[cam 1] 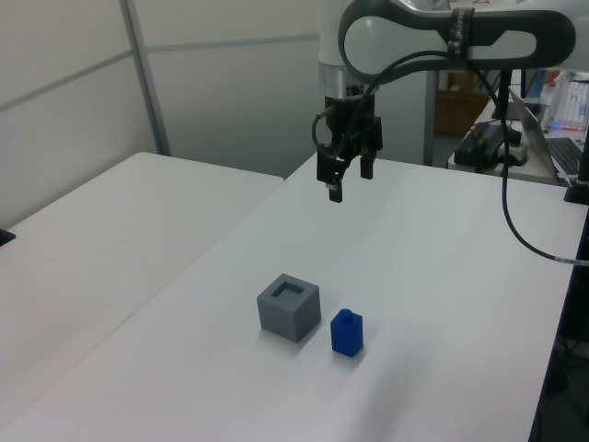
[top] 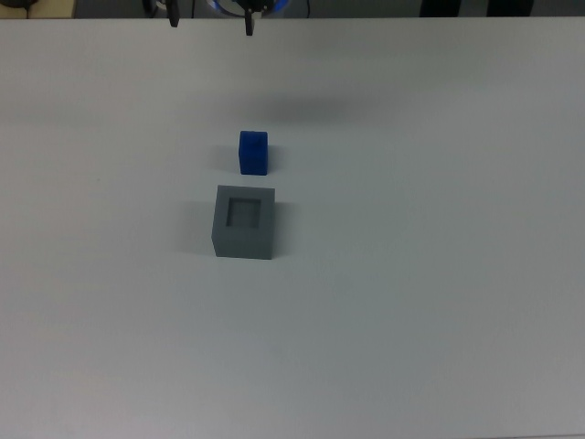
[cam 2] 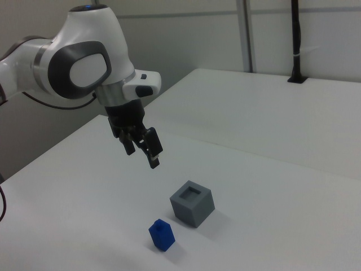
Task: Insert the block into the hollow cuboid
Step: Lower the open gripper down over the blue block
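A large white table (cam 1: 442, 276) fills the room's middle, a second white table (cam 1: 83, 239) stands beside it across a narrow gap, pale grey panel walls (cam 1: 230, 83) with a metal post (cam 1: 147, 78) rise behind, and a cluttered desk (cam 1: 552, 129) is seen far back.

White table (top: 439, 302); second table (cam 1: 83, 230) beside; possibly cluttered desk (cam 1: 552, 138) behind.

No writing, label, brand mark or number can be read anywhere in the three views. The block (cam 1: 347, 332), the hollow cuboid (cam 1: 288, 307) and the table (cam 1: 442, 276) carry plain, unmarked surfaces. The items on the far desk at the left view's right edge are too indistinct for any print on them to be made out.
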Controlling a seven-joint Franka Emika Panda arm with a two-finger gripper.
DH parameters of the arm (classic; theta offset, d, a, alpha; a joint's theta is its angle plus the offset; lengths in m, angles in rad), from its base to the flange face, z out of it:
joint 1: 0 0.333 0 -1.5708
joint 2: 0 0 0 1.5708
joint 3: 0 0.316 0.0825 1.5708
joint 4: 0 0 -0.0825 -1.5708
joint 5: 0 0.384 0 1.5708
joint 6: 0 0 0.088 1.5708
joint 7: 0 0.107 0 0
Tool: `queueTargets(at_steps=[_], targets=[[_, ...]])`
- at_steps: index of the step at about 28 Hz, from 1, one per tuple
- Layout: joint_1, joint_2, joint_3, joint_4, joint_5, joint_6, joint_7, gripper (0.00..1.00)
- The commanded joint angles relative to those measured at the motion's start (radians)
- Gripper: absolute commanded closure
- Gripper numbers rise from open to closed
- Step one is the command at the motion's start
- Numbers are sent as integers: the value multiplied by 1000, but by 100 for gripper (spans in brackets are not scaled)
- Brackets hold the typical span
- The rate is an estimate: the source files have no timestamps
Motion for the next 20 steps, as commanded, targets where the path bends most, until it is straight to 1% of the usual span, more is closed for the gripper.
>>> queueTargets(at_steps=[1,3,4,5,6,7,9,11,12,16,17,20], targets=[[3,22,2,-44,20,97,-30,0],[3,22,2,-67,21,137,-30,0],[4,19,2,-90,21,162,-30,0],[4,15,2,-115,21,188,-27,0],[8,9,7,-161,21,237,-17,0],[8,7,13,-182,21,260,-16,0],[6,4,39,-225,21,310,-14,0],[3,1,51,-267,21,355,-14,0],[3,0,54,-306,21,395,-14,0],[4,-16,58,-386,21,465,-14,0],[4,-30,62,-428,20,504,-14,0],[3,-54,70,-501,18,562,-14,0]])
